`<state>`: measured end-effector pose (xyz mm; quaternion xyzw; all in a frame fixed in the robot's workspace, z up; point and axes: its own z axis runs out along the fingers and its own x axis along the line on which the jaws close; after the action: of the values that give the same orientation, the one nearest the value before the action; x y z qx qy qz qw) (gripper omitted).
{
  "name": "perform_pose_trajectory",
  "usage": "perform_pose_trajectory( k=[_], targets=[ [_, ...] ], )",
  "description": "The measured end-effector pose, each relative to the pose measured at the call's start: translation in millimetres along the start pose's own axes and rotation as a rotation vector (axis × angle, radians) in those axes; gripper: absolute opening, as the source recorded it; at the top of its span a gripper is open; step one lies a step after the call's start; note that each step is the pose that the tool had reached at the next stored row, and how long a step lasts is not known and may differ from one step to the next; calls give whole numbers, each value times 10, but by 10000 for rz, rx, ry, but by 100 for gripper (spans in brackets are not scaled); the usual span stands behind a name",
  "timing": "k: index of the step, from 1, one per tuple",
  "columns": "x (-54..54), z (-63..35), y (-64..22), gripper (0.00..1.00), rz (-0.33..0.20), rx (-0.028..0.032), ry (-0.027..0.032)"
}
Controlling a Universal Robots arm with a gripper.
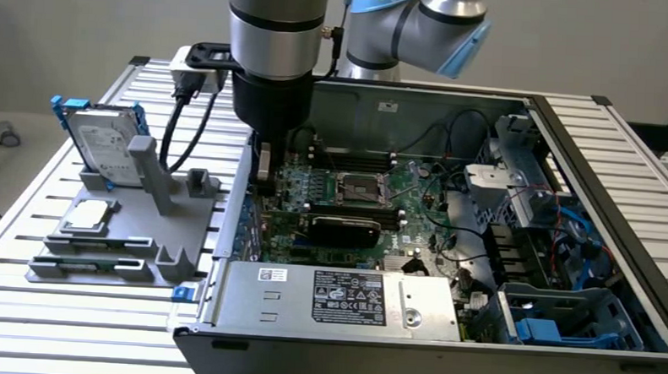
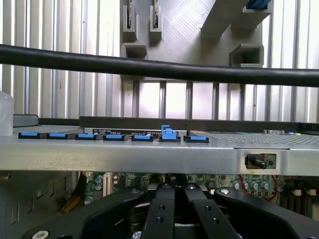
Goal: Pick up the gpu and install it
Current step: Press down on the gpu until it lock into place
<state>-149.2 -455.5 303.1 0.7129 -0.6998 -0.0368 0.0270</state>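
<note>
Fingers [image 1: 263, 177]: down inside the computer case [image 1: 619, 250], close to its wall on the exterior view's left. In the wrist view the fingers [image 2: 174, 201] are pressed together with nothing visible between them.
Gpu [image 1: 344, 230]: judged to be the black, round-cornered card sitting on the motherboard [image 1: 424, 187], just below the processor socket, with a strip of green board along its near edge.
Long axis: runs across the board, from the exterior view's left to its right.
Key relation: the card lies to the exterior view's right of the fingers and slightly nearer the camera, close by; its left end points toward them.
Contact: they do not touch. A pale metal strip shows at the fingers, and it could be part of the tool.
Seating: looks to be in or on its slot, but how fully is not clear.
Outside the case: grey holder [image 1: 105, 257] on the surface [image 1: 35, 318] carries the hard drive [image 1: 102, 143] and the processor chip [image 1: 88, 216].
</note>
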Motion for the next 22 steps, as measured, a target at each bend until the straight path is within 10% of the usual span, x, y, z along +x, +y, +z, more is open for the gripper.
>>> perform_pose_trajectory(
  k=[22],
  targets=[
    [-6,38,21,11,21,-3,224]
  ],
)
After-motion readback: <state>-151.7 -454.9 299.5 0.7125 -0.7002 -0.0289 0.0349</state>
